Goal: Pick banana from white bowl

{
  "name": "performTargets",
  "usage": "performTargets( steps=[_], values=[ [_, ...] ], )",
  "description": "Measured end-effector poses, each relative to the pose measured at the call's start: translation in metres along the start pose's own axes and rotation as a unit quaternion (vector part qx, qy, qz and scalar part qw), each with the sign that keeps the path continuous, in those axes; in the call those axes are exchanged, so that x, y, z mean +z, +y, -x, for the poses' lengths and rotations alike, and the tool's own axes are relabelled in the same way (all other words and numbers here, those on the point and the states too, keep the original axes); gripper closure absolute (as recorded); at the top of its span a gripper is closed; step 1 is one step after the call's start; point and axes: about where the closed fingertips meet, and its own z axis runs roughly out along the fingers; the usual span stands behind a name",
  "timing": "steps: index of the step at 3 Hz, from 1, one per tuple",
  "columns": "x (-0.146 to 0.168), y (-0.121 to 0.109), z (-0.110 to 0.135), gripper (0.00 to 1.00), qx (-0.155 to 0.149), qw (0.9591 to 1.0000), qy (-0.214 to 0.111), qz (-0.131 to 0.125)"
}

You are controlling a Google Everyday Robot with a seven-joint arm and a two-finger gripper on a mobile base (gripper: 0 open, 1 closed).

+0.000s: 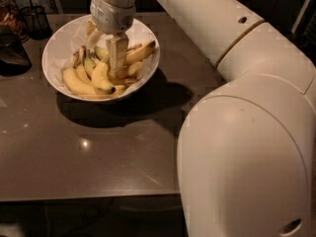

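Counter (98, 157) | one white bowl (48, 58) | roughly six bananas (101, 75) | one claw (102, 58) spread, down among them

Smooth cream arm (237, 58) with ribbed-cuff end effector (102, 58) in white bowl (57, 46).
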Motion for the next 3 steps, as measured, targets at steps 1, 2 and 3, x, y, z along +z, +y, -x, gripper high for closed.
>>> performTargets(
  steps=[1,2,3],
  values=[
    [0.008,0.002,0.003,0.39,0.000,0.9999,-0.012,-0.001],
    [0.014,0.005,0.004,0.39,-0.001,0.9998,-0.021,-0.001],
    [0.019,0.005,0.006,0.39,-0.002,0.9995,-0.030,-0.002]
  ],
)
